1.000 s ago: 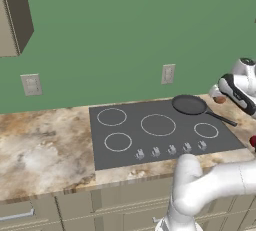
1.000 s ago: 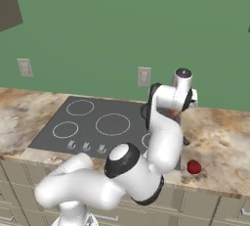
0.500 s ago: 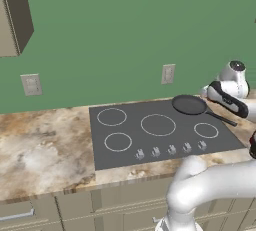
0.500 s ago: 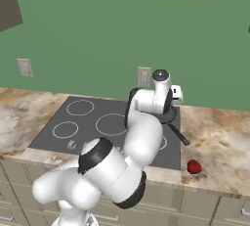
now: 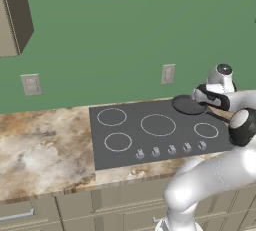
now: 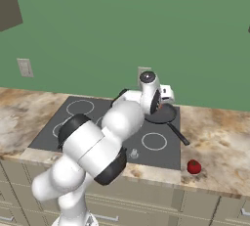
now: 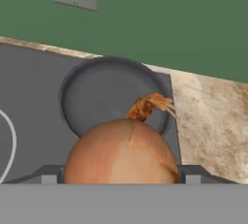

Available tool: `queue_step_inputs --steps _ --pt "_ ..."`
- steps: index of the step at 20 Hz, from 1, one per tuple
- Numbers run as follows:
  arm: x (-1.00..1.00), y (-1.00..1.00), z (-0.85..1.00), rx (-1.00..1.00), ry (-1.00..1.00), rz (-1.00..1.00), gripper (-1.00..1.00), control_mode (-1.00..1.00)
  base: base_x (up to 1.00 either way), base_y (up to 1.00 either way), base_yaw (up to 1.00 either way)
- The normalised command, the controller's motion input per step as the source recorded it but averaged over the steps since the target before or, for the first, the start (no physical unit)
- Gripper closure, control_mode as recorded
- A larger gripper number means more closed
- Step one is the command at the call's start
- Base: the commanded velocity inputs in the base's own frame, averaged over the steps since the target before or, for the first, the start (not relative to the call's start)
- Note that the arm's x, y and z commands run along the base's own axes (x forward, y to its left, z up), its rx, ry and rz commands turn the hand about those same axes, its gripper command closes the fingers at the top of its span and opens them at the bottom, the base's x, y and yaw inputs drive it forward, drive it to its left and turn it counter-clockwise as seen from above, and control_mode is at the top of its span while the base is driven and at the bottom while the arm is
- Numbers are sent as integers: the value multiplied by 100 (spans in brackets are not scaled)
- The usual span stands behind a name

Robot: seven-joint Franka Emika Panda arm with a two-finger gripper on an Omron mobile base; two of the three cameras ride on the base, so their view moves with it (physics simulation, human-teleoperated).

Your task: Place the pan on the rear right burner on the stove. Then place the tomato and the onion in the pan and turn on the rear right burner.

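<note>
In the hand view the brownish-orange onion [image 7: 121,152] fills the gap between my two dark fingertips [image 7: 48,174], so my gripper [image 7: 121,175] is shut on it. Just beyond it the dark grey pan [image 7: 109,97] lies empty at the rear right of the stove [image 5: 150,140], its thin black handle pointing to the front right. My gripper [image 5: 201,95] hangs over the pan [image 5: 188,106], close above its rim. The pan [image 6: 163,115] hides the rear right burner. On the counter to the stove's right, near the front edge, lies the red tomato [image 6: 194,167].
A row of silver knobs [image 5: 170,150] runs along the stove's front edge. The front right burner ring [image 6: 154,141] lies bare. A wall outlet [image 5: 168,73] sits behind the stove, and a vent hood hangs above. Marbled counter spreads to both sides.
The arm has swung left from over the right-hand counter, bringing the hand with the onion over the pan. The pan and tomato have stayed put.
</note>
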Motion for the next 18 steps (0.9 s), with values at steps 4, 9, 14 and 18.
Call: queue_step_inputs --steps 4,9,14,18 --pt "0 4 -9 -1 0 0 100 -100 0 0 0" --pt "20 0 -12 0 1 0 100 -100 0 0 0" --pt "33 7 0 0 0 0 100 -100 0 0 0" --pt "13 9 0 0 0 0 100 -100 0 0 0"
